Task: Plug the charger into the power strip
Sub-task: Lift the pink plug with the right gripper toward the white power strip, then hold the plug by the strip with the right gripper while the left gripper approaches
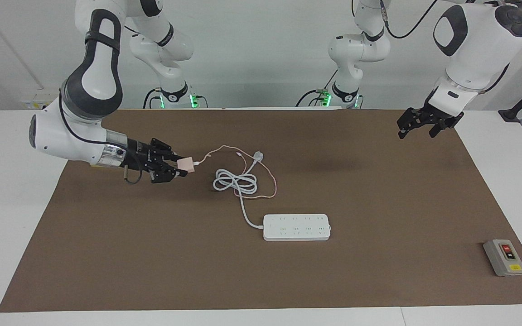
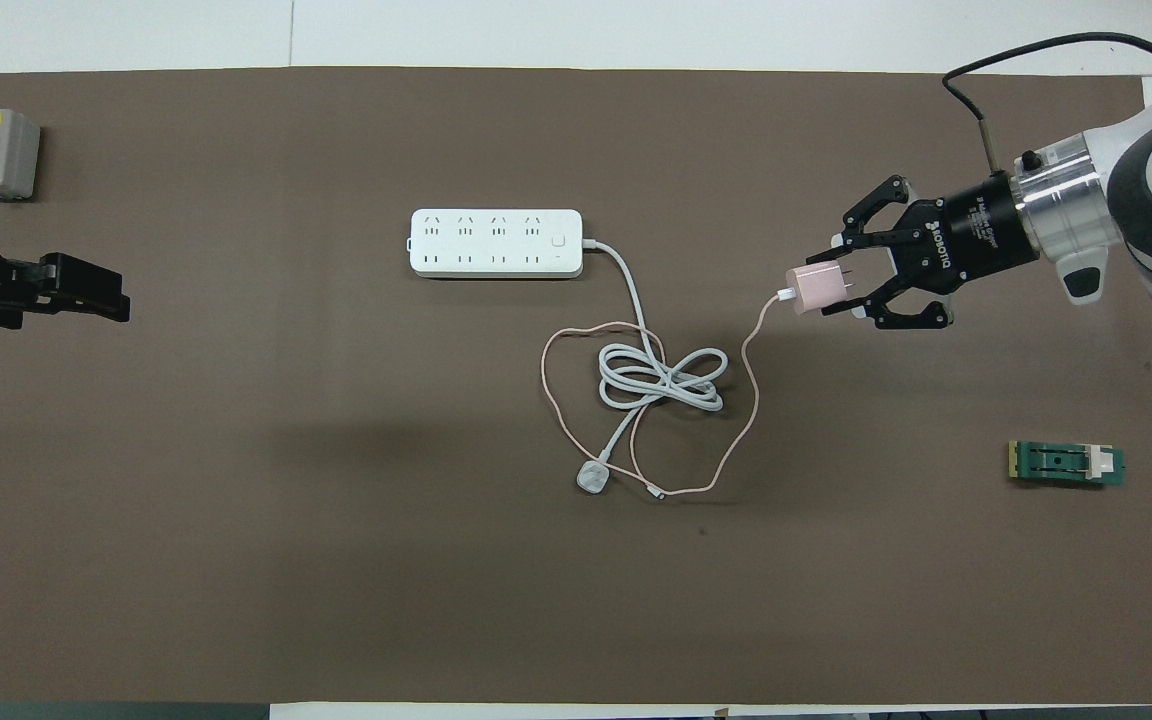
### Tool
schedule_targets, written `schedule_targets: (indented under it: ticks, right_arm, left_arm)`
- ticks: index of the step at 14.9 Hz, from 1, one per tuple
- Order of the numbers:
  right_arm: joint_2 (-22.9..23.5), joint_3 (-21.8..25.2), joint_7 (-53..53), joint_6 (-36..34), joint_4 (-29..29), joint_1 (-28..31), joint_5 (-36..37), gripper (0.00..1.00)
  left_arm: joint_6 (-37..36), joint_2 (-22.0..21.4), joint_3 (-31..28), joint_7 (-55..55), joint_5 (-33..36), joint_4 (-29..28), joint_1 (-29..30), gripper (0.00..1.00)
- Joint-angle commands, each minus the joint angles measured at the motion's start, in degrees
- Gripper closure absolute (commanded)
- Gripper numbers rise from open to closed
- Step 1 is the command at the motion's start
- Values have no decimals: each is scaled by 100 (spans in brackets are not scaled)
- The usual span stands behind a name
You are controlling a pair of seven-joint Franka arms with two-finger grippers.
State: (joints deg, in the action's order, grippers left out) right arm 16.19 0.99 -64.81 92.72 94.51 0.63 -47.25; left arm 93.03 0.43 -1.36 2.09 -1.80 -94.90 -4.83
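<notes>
The right gripper (image 1: 180,166) is clamped on the charger (image 1: 186,164), holding it in the air over the mat (image 1: 379,190), toward the right arm's end from the power strip (image 1: 297,227). The charger's thin pink cable (image 2: 736,420) trails down to the coiled white cord (image 2: 661,378), which lies nearer the robots than the power strip. The left gripper (image 1: 422,123) waits aloft with fingers spread, holding nothing.
</notes>
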Motion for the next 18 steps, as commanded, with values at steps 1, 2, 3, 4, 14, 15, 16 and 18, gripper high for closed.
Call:
schedule_targets:
  ticks: [1,2,3,4,14,15,16,18]
  right_arm:
    - [-98,-2,-583,35,-99,-317,-372,100]
    - [-90,-2,-821,61,-213,-518,-442,100]
    - [-81,-2,-1084,201,-318,-720,-452,100]
    - [-72,-11,-1374,385,-363,-905,-461,100]
    - [-19,-2,-2247,1872,-407,-2014,-786,100]
    - [-10,-2,-2247,1889,-381,-2084,-777,100]
    - [-10,-2,-2238,1898,-364,-2102,-760,100]
    - [-10,-2,-2212,2021,-285,-2111,-751,100]
  left_arm:
    - [5,-16,4,-51,-49,-29,35,0]
    - [5,-16,4,-51,-49,-29,35,0]
    - [5,-16,4,-51,-49,-29,35,0]
    - [5,-16,4,-51,-49,-29,35,0]
    - [66,-95,21,-85,-127,59,17,0]
    - [205,-95,13,-103,-380,33,35,0]
    - [320,-104,4,-103,-765,-11,70,0]
    - [374,-131,-31,-147,-1486,-63,192,0]
